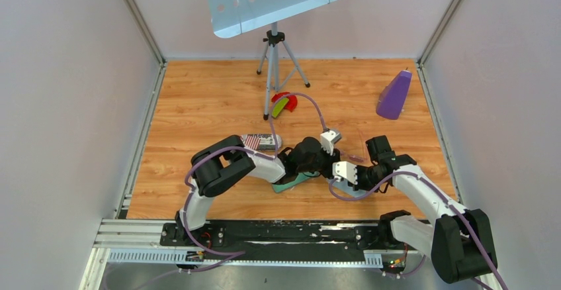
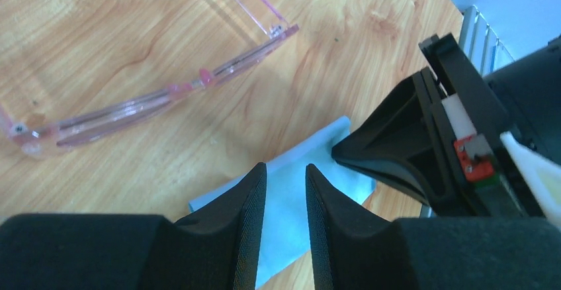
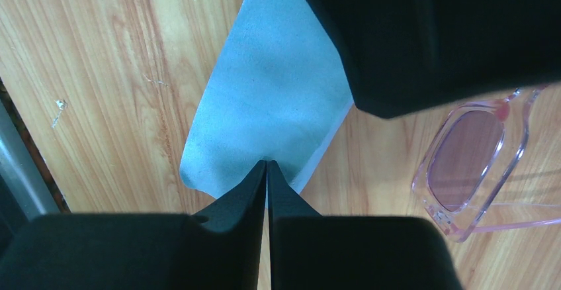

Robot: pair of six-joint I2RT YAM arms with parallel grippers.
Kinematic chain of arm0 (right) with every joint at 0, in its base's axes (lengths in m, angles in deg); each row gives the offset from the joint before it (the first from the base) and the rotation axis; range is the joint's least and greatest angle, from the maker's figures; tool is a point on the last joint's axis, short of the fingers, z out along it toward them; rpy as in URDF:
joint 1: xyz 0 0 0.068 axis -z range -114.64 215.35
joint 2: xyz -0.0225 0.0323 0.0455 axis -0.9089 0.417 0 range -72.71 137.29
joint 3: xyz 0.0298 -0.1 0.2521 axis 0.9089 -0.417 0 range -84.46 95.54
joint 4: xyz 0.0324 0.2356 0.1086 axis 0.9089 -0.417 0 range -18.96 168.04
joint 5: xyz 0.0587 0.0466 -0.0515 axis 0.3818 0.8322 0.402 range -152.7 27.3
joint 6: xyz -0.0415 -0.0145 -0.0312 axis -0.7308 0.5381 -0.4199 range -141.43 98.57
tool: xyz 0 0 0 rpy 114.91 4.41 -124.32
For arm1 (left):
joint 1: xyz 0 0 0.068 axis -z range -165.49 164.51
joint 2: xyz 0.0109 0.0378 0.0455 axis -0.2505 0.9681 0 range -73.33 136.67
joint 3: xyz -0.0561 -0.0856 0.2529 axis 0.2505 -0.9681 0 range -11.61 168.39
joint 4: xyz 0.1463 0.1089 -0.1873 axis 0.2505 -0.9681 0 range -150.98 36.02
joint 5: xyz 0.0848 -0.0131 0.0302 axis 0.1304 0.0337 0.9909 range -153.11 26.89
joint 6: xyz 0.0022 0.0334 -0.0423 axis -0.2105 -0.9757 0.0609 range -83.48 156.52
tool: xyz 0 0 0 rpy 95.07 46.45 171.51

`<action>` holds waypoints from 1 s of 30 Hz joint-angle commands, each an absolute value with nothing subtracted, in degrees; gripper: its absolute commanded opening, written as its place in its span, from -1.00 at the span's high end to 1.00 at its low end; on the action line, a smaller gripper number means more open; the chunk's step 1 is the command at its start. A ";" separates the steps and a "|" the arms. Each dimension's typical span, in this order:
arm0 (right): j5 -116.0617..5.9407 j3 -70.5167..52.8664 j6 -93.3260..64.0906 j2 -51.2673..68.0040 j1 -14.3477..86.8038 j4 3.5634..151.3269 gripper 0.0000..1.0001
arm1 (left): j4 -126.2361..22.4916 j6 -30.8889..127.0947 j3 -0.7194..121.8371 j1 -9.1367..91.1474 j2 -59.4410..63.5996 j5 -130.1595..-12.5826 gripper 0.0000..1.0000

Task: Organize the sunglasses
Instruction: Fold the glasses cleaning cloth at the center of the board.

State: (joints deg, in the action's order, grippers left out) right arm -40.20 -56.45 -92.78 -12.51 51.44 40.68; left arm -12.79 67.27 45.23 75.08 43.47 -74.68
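The sunglasses are a translucent pink pair lying on the wooden table with their arms unfolded. In the right wrist view one lens of the sunglasses shows at the right edge. A light blue cloth lies beside them. My left gripper hovers over the cloth, open by a narrow gap with nothing between its fingers. My right gripper is shut, its tips pinching the cloth near its near edge. In the left wrist view the right gripper touches the cloth's right corner. Both arms meet at mid-table above the cloth.
A tripod carrying a perforated panel stands at the back. Near its feet lies a red and green item. A purple object sits far right. A striped-label box and a teal thing lie by the left arm.
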 commanded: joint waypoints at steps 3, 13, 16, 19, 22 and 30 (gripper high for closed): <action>-40.39 -58.40 -92.48 -11.66 50.50 41.44 0.87 | -19.93 67.89 50.82 74.92 47.86 -74.74 0.36; -40.55 -58.75 -92.23 -11.85 50.50 41.48 0.86 | -12.88 66.93 44.33 74.76 42.61 -71.66 0.33; -40.72 -58.78 -92.30 -11.89 50.50 41.40 0.86 | -8.71 67.22 41.64 74.79 40.53 -70.84 0.32; -40.82 -58.55 -92.27 -11.89 50.53 41.39 0.87 | -8.52 67.52 41.73 74.74 40.45 -71.64 0.34; -40.82 -58.19 -92.20 -11.72 50.51 41.39 0.87 | -7.95 68.32 41.88 74.72 41.33 -72.71 0.37; -40.68 -58.30 -91.97 -11.63 50.50 41.41 0.86 | -16.95 69.39 48.31 74.55 46.20 -75.18 0.40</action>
State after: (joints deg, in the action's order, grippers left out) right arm -40.22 -56.45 -92.52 -12.49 51.44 40.74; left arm -12.96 68.71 44.88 74.95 43.23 -73.94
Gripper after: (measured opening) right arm 0.068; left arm 0.300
